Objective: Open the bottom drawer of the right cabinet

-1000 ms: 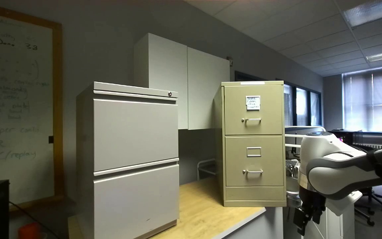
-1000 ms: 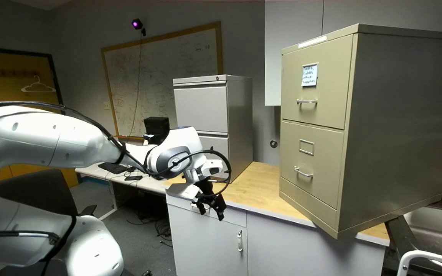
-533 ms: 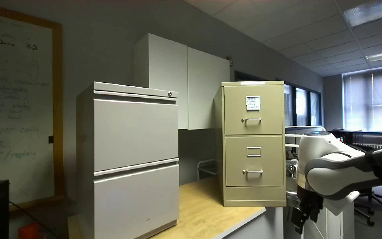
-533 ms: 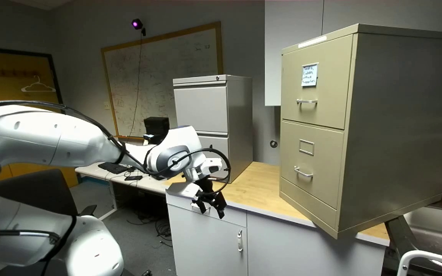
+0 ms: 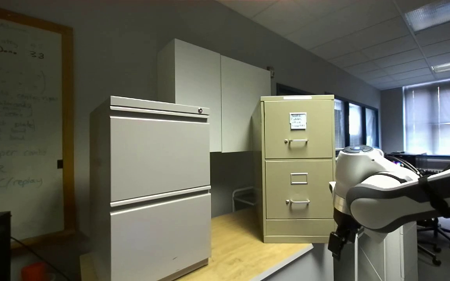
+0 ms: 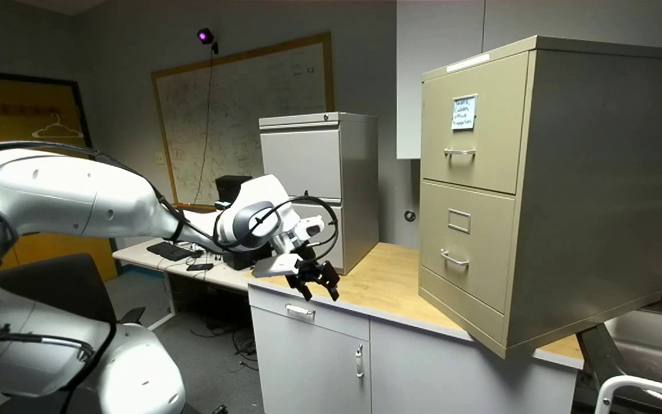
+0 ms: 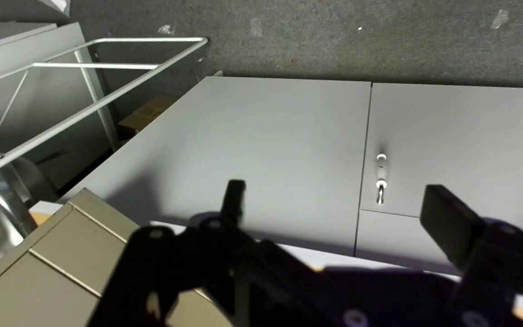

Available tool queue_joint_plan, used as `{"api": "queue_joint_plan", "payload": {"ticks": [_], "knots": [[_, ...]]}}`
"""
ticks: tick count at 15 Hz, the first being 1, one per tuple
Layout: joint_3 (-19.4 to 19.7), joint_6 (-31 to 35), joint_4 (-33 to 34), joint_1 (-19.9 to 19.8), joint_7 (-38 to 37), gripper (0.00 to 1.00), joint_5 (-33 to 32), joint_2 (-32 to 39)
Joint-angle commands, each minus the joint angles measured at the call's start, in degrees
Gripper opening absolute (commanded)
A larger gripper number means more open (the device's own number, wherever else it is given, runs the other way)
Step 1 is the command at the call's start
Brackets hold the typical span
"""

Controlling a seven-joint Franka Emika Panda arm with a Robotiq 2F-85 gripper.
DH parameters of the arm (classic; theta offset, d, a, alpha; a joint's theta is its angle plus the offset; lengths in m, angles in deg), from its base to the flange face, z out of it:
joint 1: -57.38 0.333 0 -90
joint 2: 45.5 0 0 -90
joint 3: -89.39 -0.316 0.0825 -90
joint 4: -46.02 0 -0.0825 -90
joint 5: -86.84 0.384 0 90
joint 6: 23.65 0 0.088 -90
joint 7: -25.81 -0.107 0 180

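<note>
The bottom drawer (image 5: 299, 190) was closed, its front flush with the face of the tan cabinet (image 6: 572, 192) in both exterior views. A silver handle (image 6: 454, 259) sat low on that front, under a label holder (image 6: 459, 221). The upper drawer (image 5: 299, 134), closed as well, bore a note (image 5: 298, 121). The tan cabinet stood on the desk (image 6: 388, 270), a lower front corner jutting past the edge; the grey cabinet (image 5: 160, 156) stood on the same desk, well apart from it.

The end effector (image 6: 322, 295) pointed downward near the desk's front edge, clear of the bottom drawer; whether over the desk or short of it could not be told. Its fingers (image 7: 234, 200) were spread wide. In the wrist view the tan cabinet's corner showed at lower left, pale doors (image 7: 266, 154) under the desk in the middle, and a white rail (image 7: 125, 87) at upper left.
</note>
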Motion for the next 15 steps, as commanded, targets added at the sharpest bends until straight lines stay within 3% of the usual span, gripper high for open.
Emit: {"api": "queue_joint_plan", "payload": {"ticks": [1,7,15], "knots": [[-3.9,0.3,5.3,-0.7,-2.3,1.00,-5.8,4.5],[-7.3,-0.9,15.9,-0.5,-3.0,1.00,-16.7,13.1],[-3.4,0.1,35.2,2.2,0.9,1.00,-28.0,34.1]]}}
